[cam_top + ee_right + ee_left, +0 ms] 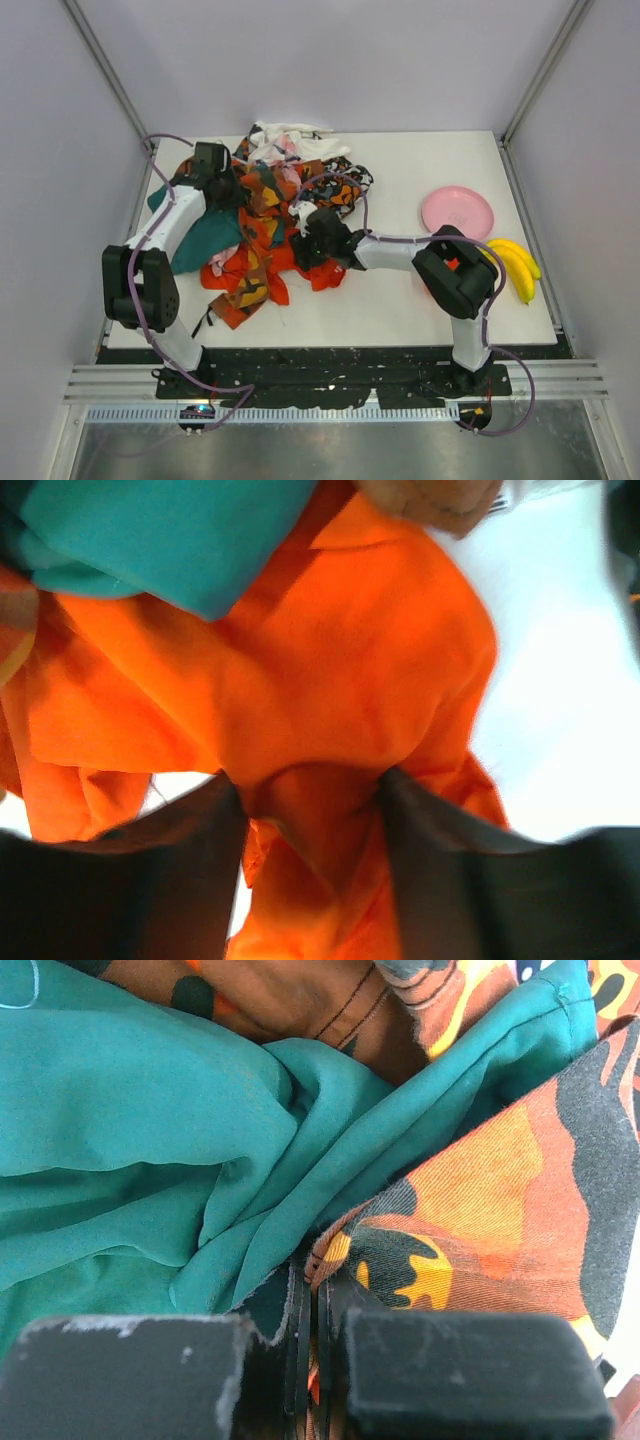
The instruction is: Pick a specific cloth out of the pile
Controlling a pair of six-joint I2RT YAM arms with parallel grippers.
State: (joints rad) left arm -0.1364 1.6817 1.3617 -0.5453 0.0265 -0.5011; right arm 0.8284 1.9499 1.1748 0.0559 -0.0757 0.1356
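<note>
In one pile | right jaws grip orange cloth | left jaws pinch patterned cloth

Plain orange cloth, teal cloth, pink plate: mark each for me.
plain orange cloth (330, 700), right wrist view, broad central fold
teal cloth (130, 1110), left wrist view, smooth upper-left panel
pink plate (457, 212), top external view, bare centre

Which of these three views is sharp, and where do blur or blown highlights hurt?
Top external: evenly lit, sharp, the pile readable, shadows soft. Left wrist: the teal cloth and patterned cloth crisp, the left end effector slightly soft at the bottom edge. Right wrist: soft throughout, the orange-red cloth smeared, the table blown out white, the right end effector a dark blur.
</note>
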